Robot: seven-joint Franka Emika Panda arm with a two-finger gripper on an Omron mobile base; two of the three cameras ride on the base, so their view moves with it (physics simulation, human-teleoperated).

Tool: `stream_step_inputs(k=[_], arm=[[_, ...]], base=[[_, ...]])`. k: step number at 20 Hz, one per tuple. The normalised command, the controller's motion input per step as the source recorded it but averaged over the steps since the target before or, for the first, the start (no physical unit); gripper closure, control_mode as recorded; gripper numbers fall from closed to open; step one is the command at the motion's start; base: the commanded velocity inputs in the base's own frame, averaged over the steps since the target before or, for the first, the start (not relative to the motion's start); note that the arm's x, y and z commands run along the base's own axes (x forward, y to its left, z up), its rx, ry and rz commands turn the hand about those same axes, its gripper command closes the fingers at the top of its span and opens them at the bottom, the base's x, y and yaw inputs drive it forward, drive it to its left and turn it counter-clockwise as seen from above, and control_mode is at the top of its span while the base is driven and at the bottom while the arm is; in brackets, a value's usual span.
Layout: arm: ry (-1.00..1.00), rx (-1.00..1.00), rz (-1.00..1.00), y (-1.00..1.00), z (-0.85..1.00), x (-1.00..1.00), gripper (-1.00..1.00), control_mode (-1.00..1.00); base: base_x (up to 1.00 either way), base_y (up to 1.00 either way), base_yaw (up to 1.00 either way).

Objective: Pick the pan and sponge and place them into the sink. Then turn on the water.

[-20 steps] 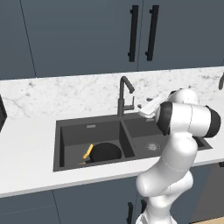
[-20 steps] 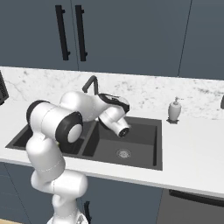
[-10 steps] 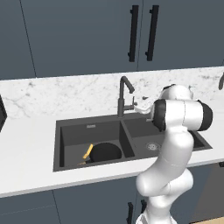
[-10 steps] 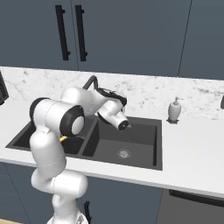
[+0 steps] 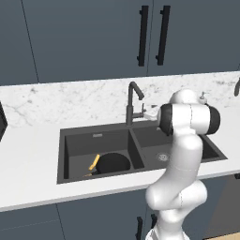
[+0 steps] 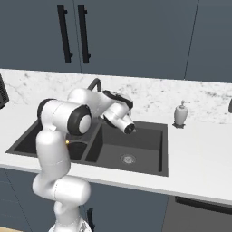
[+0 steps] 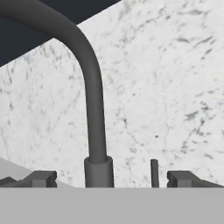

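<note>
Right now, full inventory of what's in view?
pan: 1, black with light wood handle, in the sink's left basin
sink: 1, dark grey double basin, set in the counter
faucet: 1, dark gooseneck, behind the basin divider, no water showing
soap dispenser: 1, white, on the counter right of the sink
counter: 1, white marble
cabinets: dark blue, above the counter
pincer: 1, open, tips either side of the faucet base

The white arm rises from the base, bends at a big dark elbow joint and reaches forward. The gripper [image 7: 112,178] points ahead, level. Its two dark fingertips [image 7: 41,178] stand wide apart, one on each side, and hold nothing.
</note>
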Motion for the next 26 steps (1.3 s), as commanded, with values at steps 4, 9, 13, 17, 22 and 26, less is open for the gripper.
stream_step_inputs(k=[4,9,13,17,22,26], arm=[[0.03,0.06,0.00,0.00,-0.27,0.37,-1.00,-1.00],[0.02,0.03,0.00,0.00,-0.11,0.38,-1.00,-1.00],[0.03,0.03,0.00,0.00,-0.12,0.40,-1.00,-1.00],[0.02,0.01,0.00,0.00,-0.16,0.38,-1.00,-1.00],[0.02,0.00,0.00,0.00,-0.15,0.39,-1.00,-1.00],[0.01,0.00,0.00,0.00,-0.11,0.41,-1.00,-1.00]], base=[[0.00,0.00,0.00],[0.00,0.00,0.00],[0.00,0.00,0.00],[0.00,0.00,0.00],[0.00,0.00,0.00],[0.00,0.00,0.00]])
